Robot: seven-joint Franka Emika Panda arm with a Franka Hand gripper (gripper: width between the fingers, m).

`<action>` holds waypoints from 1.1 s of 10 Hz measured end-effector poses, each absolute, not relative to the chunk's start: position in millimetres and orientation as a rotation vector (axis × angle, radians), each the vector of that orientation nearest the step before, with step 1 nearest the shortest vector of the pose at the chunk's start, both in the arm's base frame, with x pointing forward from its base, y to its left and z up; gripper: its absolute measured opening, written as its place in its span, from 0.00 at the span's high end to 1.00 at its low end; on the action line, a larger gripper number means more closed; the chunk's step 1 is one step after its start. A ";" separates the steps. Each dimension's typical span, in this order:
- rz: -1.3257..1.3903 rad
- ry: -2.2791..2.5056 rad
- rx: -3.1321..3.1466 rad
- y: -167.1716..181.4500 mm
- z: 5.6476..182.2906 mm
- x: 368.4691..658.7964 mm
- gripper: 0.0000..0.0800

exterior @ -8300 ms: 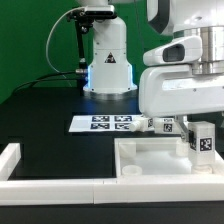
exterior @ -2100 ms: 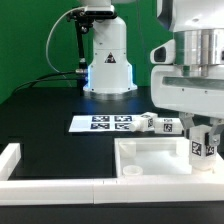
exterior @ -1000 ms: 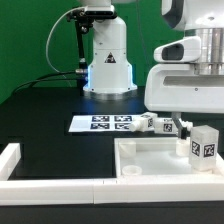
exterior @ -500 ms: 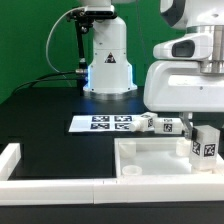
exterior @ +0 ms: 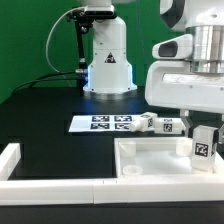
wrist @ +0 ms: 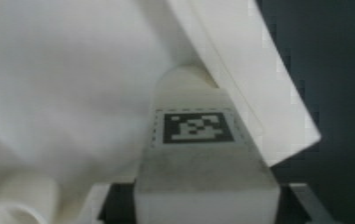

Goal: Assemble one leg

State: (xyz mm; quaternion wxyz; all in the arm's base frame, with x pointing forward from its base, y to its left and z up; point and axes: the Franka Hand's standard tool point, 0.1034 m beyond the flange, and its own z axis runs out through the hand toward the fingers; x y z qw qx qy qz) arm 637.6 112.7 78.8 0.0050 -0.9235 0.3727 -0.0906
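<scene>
The leg [exterior: 204, 143] is a small white block with a black-and-white tag, held upright at the exterior view's right, over the right end of the large white tray-like part [exterior: 150, 160]. My gripper [exterior: 203, 128] is shut on the leg from above. In the wrist view the leg [wrist: 199, 150] fills the middle between the fingers [wrist: 117, 200], its tag facing the camera, with the white part [wrist: 67, 90] behind it. Whether the leg touches the part cannot be told.
The marker board [exterior: 103, 123] lies on the black table behind the tray-like part. Two more tagged white legs [exterior: 158, 124] lie beside it. The robot base [exterior: 108, 60] stands at the back. A white rail [exterior: 20, 165] borders the table's front and left.
The gripper with the leg has only turned over the last seconds; the tag on the leg now faces a little differently. The leg stays near the tray-like part's right end.
</scene>
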 end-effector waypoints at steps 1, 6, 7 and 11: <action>-0.245 1.437 -2.731 110.3 78.4 637.1 0.64; -0.150 1.779 -2.446 105.4 77.3 636.3 0.44; -0.174 1.510 -2.654 107.6 77.9 635.1 0.44; -0.224 0.807 -2.963 114.5 82.7 635.0 0.19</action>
